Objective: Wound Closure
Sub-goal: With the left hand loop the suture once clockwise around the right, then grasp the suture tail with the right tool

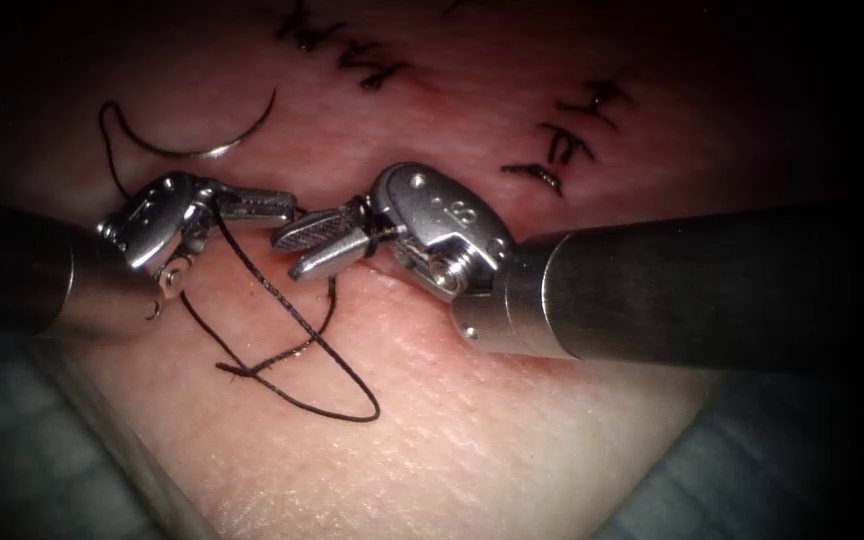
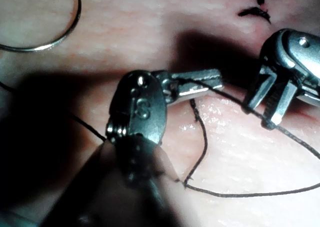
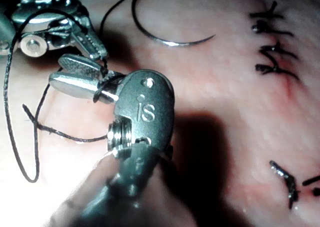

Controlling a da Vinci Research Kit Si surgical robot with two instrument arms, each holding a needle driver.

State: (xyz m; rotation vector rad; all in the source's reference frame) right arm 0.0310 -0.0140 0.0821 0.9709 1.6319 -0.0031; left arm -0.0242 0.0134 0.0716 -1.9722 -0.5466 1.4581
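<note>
drape: grey-green cloth (image 1: 12, 440) | under the pork, both lower corners

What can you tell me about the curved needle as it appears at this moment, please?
The needle is a thin, shiny metal arc lying flat on the tissue, free and not in it, its curve opening away from the tools. Neither hand holds it: it rests beyond the left hand, apart from it. Dark thread leaves its left end in the endoscope view and trails down past the left hand. The left wrist view and right wrist view show the same bare arc.
</note>
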